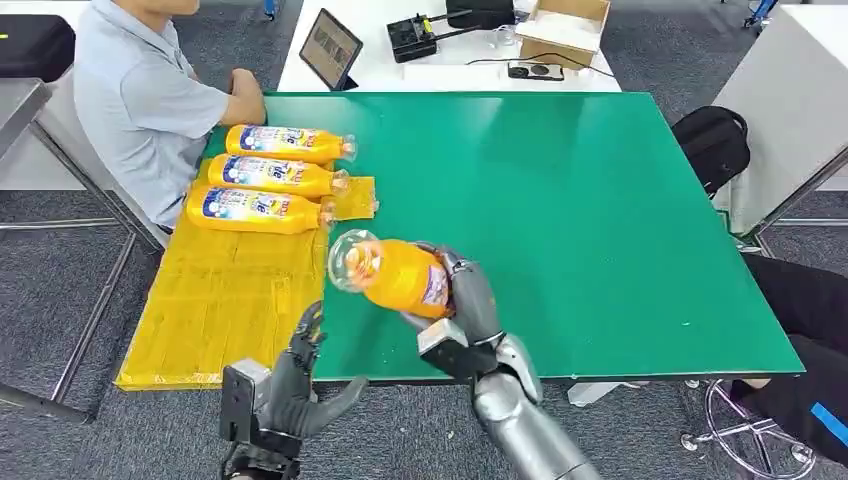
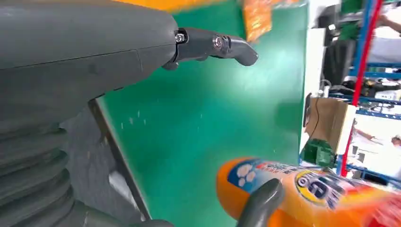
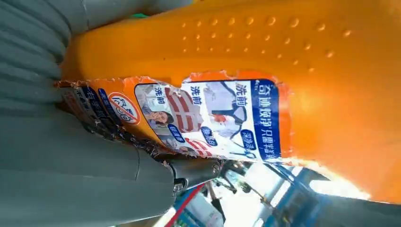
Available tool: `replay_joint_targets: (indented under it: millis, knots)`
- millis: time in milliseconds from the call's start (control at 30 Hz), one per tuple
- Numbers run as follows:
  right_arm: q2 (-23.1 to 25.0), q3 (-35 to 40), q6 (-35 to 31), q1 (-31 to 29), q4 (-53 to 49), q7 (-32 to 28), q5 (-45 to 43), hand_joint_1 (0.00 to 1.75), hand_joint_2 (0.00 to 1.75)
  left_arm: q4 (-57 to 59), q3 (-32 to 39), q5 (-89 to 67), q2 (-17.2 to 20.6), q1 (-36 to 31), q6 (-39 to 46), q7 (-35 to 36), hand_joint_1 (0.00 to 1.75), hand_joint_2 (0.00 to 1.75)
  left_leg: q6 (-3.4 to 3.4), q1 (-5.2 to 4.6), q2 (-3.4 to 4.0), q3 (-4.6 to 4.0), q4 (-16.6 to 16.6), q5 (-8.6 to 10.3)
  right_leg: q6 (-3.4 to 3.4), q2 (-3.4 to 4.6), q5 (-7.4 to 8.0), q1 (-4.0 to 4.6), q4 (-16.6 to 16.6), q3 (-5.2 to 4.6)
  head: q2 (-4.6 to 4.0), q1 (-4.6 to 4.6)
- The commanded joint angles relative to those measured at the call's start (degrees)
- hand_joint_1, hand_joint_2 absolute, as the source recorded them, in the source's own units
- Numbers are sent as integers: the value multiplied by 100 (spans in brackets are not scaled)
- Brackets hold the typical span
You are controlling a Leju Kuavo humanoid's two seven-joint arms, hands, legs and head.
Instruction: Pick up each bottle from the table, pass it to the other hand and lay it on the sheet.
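A person [image 1: 140, 100] sits at the far left by the yellow sheet [image 1: 225, 300], three orange bottles [image 1: 260, 210] lying on it. Left hand [image 1: 290, 390] hangs below the green worktop [image 1: 560, 220] edge, fingers spread wide, holding nothing. Right hand [image 1: 465, 300] grips a fourth bottle [image 1: 395, 275] above the worktop, tilted, cap toward us.

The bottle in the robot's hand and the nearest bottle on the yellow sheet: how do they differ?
The held bottle is gripped by the right hand above the green table; the nearest bottle on the sheet lies untouched on the yellow sheet. The held one is tilted, its clear cap toward the camera; the other lies flat, cap pointing right. Both are orange with blue labels.
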Motion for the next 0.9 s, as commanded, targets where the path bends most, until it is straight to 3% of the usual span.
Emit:
replay_joint_targets:
  millis: [33, 167, 300, 467, 733, 900]
  knots:
    - [287, 229, -193, 100, 42, -26, -162, 175, 175, 657, -253, 5, -65, -383, 118, -181, 0, 175, 7, -3, -2, 16, -7, 0, -14, -9, -2, 1, -5, 15, 0, 0]
    - [329, 170, -34, 109, 159, 17, -261, 175, 175, 365, -254, -145, -42, -357, 62, -440, 0, 175, 6, -3, -1, 10, -6, 0, -10, -7, -2, -1, -4, 12, 0, 2]
    - [485, 418, 372, 7, 842, -54, -324, 175, 175, -7, -225, 483, -18, -394, -762, -547, 0, 175, 7, 0, 3, 28, -7, -7, -23, -6, -8, 5, -4, 28, 0, 0]
    - [679, 731, 499, -20, 1366, -130, -245, 175, 175, -305, -32, -20, -183, -433, -404, -1047, 0, 175, 5, 2, 12, 23, -8, -5, -19, 4, -2, 6, -5, 21, 0, 0]
    - [680, 985, 327, -70, 1509, -149, 45, 175, 175, -129, -204, -82, -97, -554, -684, -858, 0, 175, 5, 2, 6, 10, -6, -1, -10, 0, 0, 4, -5, 12, 0, 0]
    - [689, 1034, 335, -133, 1312, -26, 169, 175, 175, 257, -417, -1017, -94, -660, -295, -579, 0, 175, 5, -1, 2, 11, -7, 0, -12, -3, -1, 1, -4, 13, 0, 0]
